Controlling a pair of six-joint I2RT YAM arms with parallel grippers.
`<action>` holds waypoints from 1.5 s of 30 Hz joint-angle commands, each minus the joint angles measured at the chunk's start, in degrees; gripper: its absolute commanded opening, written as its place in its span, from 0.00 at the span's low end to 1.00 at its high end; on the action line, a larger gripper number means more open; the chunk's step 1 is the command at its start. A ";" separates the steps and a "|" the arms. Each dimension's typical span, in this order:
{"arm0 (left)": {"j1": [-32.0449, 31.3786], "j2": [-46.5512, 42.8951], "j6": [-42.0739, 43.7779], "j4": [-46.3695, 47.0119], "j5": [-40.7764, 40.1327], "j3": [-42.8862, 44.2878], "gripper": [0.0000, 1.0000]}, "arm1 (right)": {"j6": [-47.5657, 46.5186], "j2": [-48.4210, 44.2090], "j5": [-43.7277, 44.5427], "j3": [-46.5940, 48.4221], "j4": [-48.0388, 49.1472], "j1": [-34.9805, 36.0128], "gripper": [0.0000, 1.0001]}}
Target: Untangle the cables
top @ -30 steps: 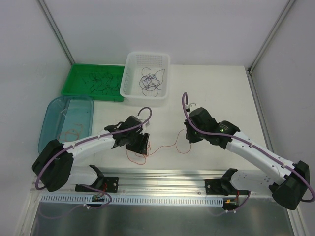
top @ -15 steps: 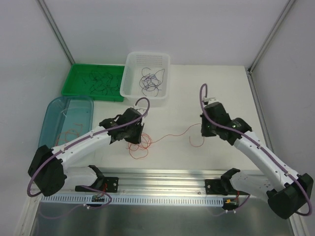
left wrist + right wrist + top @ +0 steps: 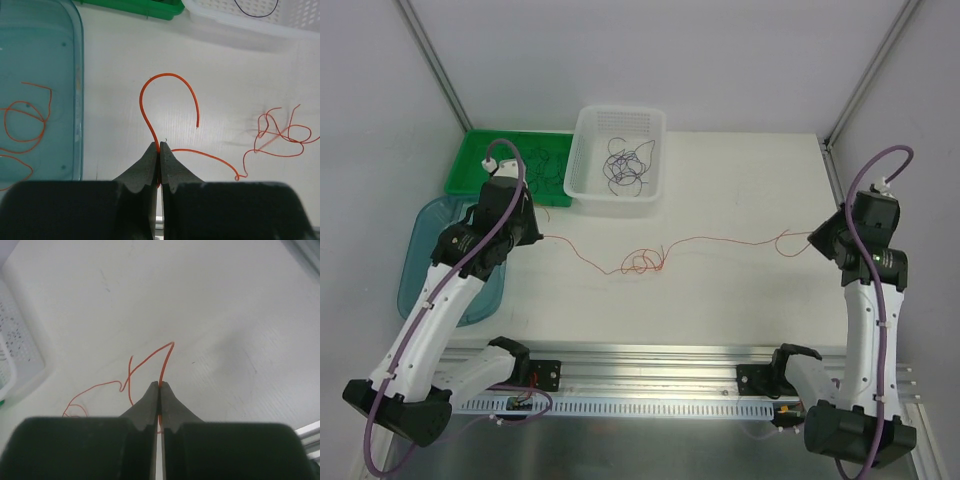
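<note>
A thin red cable runs stretched across the table between my two grippers, with a small knotted tangle at its middle. My left gripper is shut on the cable's left end by the blue bin. In the left wrist view the red strand loops out above the closed tips of my left gripper, and the tangle lies to the right. My right gripper is shut on the right end near the table's right edge. In the right wrist view the strand leaves the closed tips of my right gripper.
A white basket at the back holds dark purple cables. A green tray to its left holds black cables. A blue bin on the left holds red cables. An aluminium rail runs along the near edge.
Both arms have swung outward, left arm to the left and right arm to the right. The red cable has been pulled out long, and its bundle has shrunk to a small knot in the middle.
</note>
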 commanded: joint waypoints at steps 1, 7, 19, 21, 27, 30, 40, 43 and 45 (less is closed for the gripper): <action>0.45 -0.41 0.39 -3.84 -1.74 2.74 0.00 | 1.71 1.84 -11.64 -0.02 2.21 -0.27 0.01; 0.36 -2.96 0.57 -3.40 3.18 6.17 0.00 | -5.48 6.85 -11.25 -4.94 -0.33 6.66 0.24; 0.45 -6.65 -0.05 -2.69 21.38 7.31 0.00 | -16.39 16.86 -17.92 -1.79 12.65 41.11 0.67; 0.45 -7.18 -0.05 -2.70 22.09 7.58 0.00 | -19.55 20.90 -18.18 1.71 15.04 47.24 0.67; 0.36 -8.41 -1.45 -2.78 23.94 9.95 0.00 | -22.46 34.96 -22.13 8.49 24.26 55.18 0.66; 0.36 -8.77 -1.81 -2.70 23.85 10.92 0.00 | -22.82 41.12 -22.93 11.21 26.29 55.89 0.66; 0.45 -10.00 -2.60 -2.78 22.79 11.27 0.00 | 1.23 42.46 -12.57 1.75 37.16 56.42 0.52; 0.36 -10.09 -2.86 -2.78 22.88 11.18 0.00 | 5.65 40.78 -10.01 -3.88 41.74 57.03 0.50; 0.45 -10.00 -2.95 -2.78 22.88 11.36 0.00 | 6.71 41.13 -9.75 -4.95 42.72 57.04 0.48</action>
